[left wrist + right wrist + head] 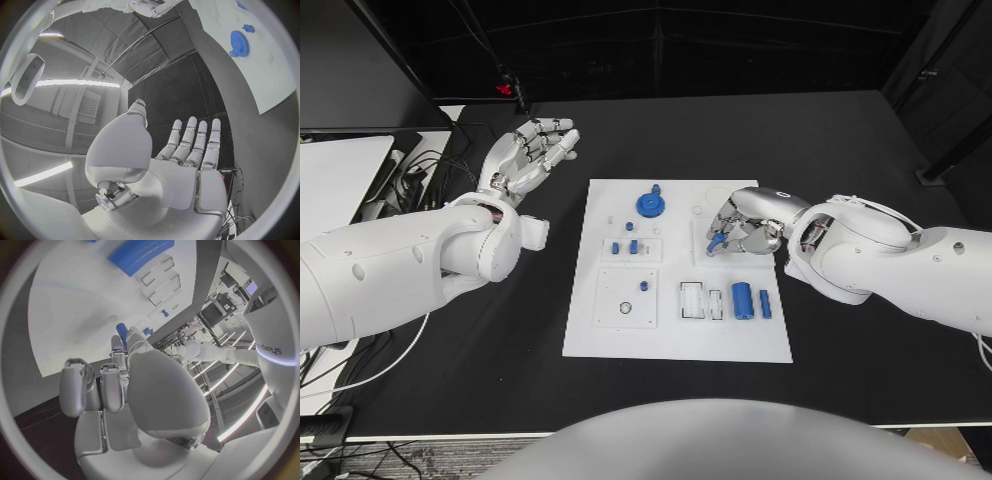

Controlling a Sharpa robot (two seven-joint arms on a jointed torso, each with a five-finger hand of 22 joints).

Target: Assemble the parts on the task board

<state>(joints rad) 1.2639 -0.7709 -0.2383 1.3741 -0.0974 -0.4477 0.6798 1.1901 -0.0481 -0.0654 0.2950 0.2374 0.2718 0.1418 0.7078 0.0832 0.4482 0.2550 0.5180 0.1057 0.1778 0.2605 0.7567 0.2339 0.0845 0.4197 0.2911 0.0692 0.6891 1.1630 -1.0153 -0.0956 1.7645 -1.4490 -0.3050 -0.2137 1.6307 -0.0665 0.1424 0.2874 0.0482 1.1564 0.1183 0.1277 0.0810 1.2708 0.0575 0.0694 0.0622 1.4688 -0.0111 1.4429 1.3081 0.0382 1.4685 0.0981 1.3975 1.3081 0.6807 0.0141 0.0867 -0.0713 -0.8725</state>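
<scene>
A small blue part [715,240] is pinched in the fingertips of the right hand [740,228], which is curled over the right side of the task board [610,330], a little right of the frame's centre in the head view. In the right wrist view, the same blue piece [122,332] is seen at the ends of the fingers [117,347], just above the white plate. The left hand [528,152] is held off the board at the upper left of the frame, its fingers [194,142] spread and straight, with nothing grasped.

The step in hand is judged to be the carrying or seating of this small piece. A careful lowering over the matching recess seems called for next, though which recess is meant cannot be told.

On the board, a blue gear [651,204] is stood near the upper middle, small blue pegs [633,245] are set in a block left of centre, and two blue cylinders [743,300] are laid at the lower right beside empty rectangular slots [692,299].

The black table [848,370] is spread beneath everything, with dark curtaining behind it and cables [408,170] lying at the left edge.
</scene>
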